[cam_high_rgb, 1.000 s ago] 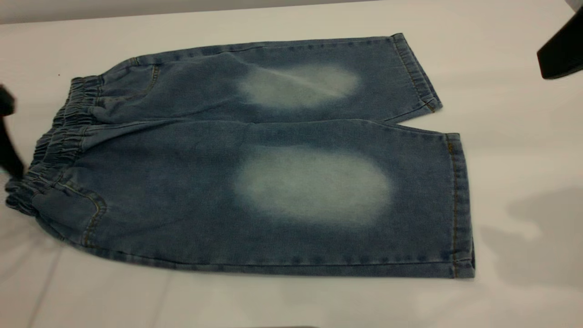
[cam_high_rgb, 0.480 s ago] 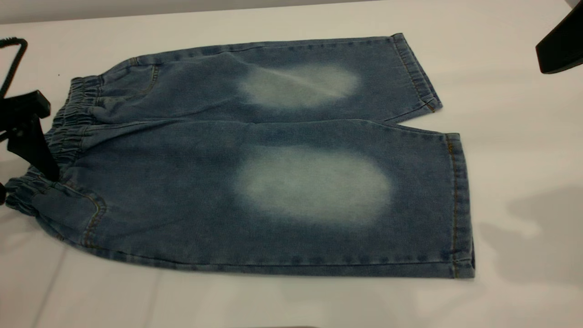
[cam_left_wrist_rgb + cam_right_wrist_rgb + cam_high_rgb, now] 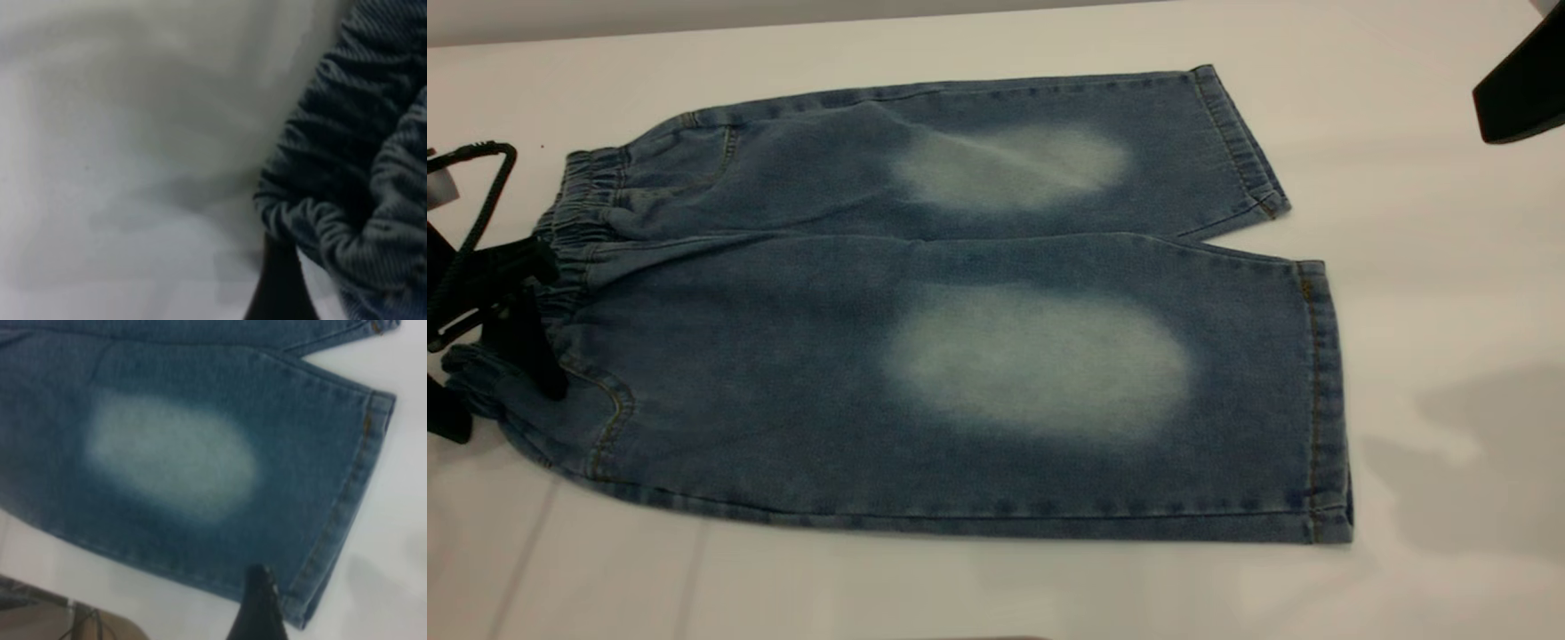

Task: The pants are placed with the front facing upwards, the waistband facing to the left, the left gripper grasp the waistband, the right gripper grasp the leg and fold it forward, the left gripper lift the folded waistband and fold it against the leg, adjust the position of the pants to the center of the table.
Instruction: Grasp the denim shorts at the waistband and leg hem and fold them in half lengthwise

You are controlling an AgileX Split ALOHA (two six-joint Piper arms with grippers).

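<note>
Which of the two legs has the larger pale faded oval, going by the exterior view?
The leg nearer the camera; its oval is wider and taller than the one on the far leg.

Soft even overhead light, faint grey shadows on table [image 3: 1449,311], wrist views blurred

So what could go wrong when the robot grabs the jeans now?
The left gripper is right at the bunched waistband, so it might pinch only one ruffle and slip off. The right gripper is high, away from the leg, so a lone left pull could drag the pants crooked across the table.
</note>
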